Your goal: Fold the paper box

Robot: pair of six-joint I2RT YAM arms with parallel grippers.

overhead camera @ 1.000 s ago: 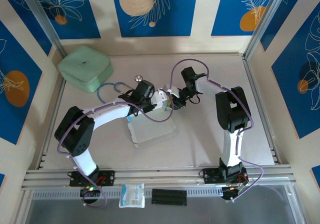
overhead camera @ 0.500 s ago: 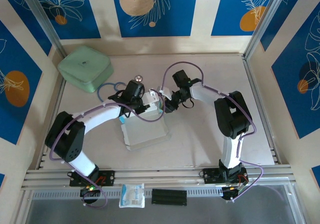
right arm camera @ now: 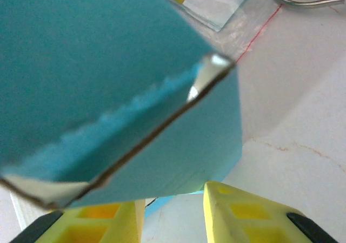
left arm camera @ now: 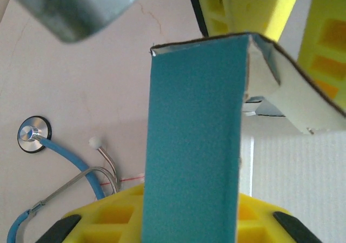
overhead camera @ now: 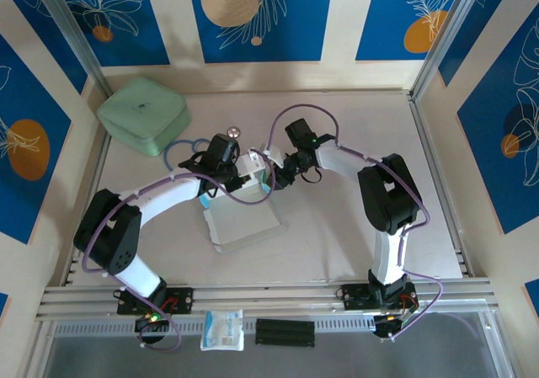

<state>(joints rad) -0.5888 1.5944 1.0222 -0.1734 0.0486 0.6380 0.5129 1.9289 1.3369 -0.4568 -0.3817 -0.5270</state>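
Mint-green case (overhead camera: 141,114) sits at far left corner, well apart from the work. Blue stethoscope (overhead camera: 181,152) lies just left of the grippers, tubing near the left arm, so it's a snag risk if that arm swings outward.

Left gripper (overhead camera: 244,169) is at the paper box (overhead camera: 255,167). In the wrist view a teal panel stands upright out of its yellow fingers (left arm camera: 102,221) and hides the gap, so I cannot tell whether it's clamped. The box is raised at table centre between both grippers, above a clear plastic sheet (overhead camera: 244,222), part-formed, with a white flap bent over at the top right.

Right gripper (right arm camera: 173,210) has its fingers apart, the box's open brown-edged corner just above them, and nothing pinched that I can see.

Step looks like closing a flap. Best way is probably for the left to hold the panel steady while the right pushes along the crease, not on the thin edge, which could buckle.

Bare table (overhead camera: 354,142) to the right gives the right arm room to back off.
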